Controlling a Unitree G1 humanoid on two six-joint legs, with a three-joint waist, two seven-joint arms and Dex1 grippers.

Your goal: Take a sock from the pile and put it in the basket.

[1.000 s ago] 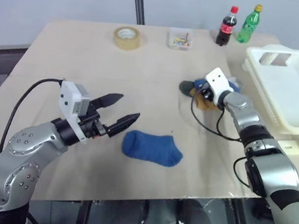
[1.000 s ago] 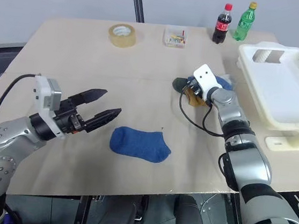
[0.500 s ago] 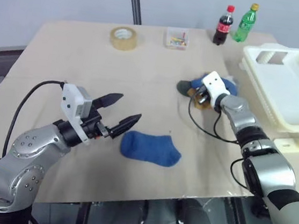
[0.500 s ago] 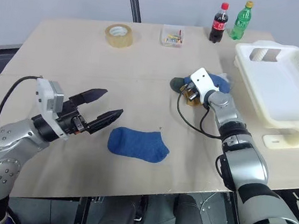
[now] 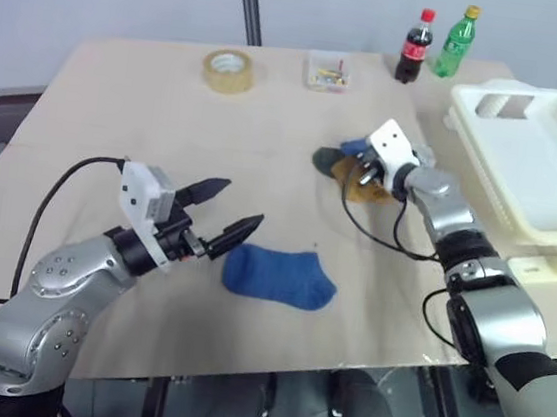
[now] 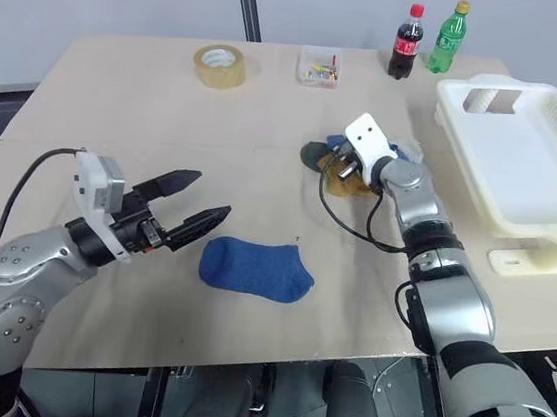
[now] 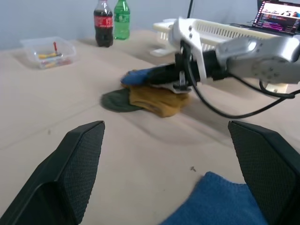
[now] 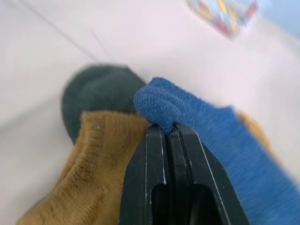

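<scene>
Right pincer: has just closed, now clenched on a fold of the sock atop the pile
Left pincer: released, idle
Basket: far right of counter; lift next

Lighting's bright, soft and even, so shadows on the table are faint. Head views are sharp, no glare. Right wrist view is blurry beyond the pinched blue sock; the left wrist view's fingers look sharp.
</scene>
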